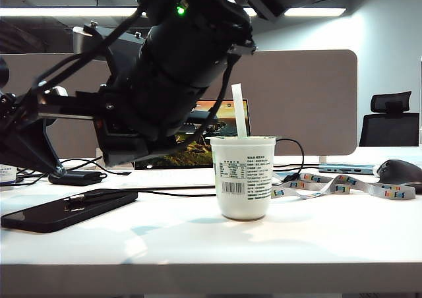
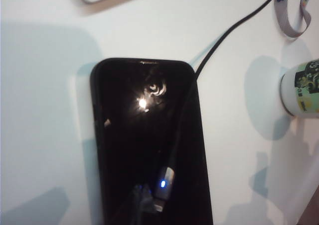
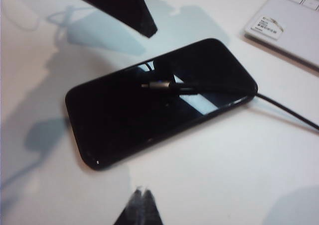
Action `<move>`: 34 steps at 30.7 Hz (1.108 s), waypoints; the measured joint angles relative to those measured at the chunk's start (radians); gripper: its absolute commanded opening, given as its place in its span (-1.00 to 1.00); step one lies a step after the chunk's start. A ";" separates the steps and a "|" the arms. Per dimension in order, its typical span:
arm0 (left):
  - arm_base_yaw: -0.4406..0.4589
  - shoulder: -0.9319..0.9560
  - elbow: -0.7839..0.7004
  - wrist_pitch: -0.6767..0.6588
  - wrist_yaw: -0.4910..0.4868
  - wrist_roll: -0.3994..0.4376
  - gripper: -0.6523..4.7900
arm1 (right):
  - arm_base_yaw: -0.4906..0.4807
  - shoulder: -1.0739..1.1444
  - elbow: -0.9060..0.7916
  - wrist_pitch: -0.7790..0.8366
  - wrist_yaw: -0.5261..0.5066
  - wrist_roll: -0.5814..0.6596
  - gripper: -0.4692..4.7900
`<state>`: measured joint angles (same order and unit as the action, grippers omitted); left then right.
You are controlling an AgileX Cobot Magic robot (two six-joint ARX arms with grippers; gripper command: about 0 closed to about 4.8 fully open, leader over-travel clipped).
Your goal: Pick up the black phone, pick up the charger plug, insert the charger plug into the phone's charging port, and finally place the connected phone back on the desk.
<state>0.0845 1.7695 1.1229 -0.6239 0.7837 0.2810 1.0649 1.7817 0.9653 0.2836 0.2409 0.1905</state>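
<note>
Glossy black rectangular phone is seen lying flat, screen up, near the front left corner of the smooth white desk, held by nothing. Across its screen a thin black cable is draped, ending in the small silvery charger plug, which rests on the glass with a blue light glowing on it; the charging port cannot be made out. A white yoghurt cup with a straw stands near the middle of the desk, right of the phone. The left gripper is held just above the phone with jaws closed on nothing. The right gripper hangs over the phone too, jaws likewise closed and empty. A coloured lanyard lies behind the cup toward the right edge.
</note>
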 measured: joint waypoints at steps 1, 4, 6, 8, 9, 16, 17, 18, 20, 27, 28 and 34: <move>0.002 0.006 0.000 0.002 0.000 0.000 -0.78 | -0.001 0.003 0.001 0.014 -0.006 0.000 -0.83; 0.008 0.033 0.000 0.010 -0.001 0.000 -0.77 | -0.001 0.032 0.014 0.032 -0.019 0.000 -0.83; 0.009 0.047 0.000 0.020 -0.001 0.000 -0.55 | -0.001 0.056 0.025 0.029 -0.032 0.000 -0.83; 0.009 0.060 0.000 0.025 0.000 -0.001 -0.26 | -0.001 0.080 0.044 0.021 -0.035 0.000 -0.83; 0.008 0.067 0.000 0.026 0.000 0.000 -0.17 | -0.001 0.089 0.055 0.018 -0.036 0.000 -0.83; 0.006 0.076 0.000 0.030 0.018 -0.002 0.29 | -0.031 0.099 0.087 0.031 -0.035 0.000 -0.83; 0.006 0.076 0.000 0.029 0.018 -0.006 0.30 | -0.039 0.100 0.087 0.030 -0.035 0.004 -0.83; 0.006 0.076 0.000 0.029 0.013 -0.008 0.30 | -0.051 0.100 0.087 0.030 -0.035 0.014 -0.83; 0.006 0.076 0.000 0.030 -0.009 -0.014 0.30 | -0.072 0.100 0.087 0.031 -0.035 0.034 -0.83; 0.005 0.074 0.000 0.037 -0.027 -0.027 0.30 | -0.090 0.129 0.087 0.033 -0.063 0.045 -0.83; 0.004 0.074 0.000 0.038 -0.028 -0.028 0.30 | -0.089 0.138 0.087 0.032 -0.074 0.045 -0.83; -0.030 0.073 0.001 0.042 -0.034 -0.031 0.30 | -0.088 0.158 0.087 0.031 -0.080 0.045 -0.83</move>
<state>0.0547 1.8427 1.1236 -0.5816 0.7498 0.2501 0.9768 1.9400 1.0527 0.3141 0.1608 0.2352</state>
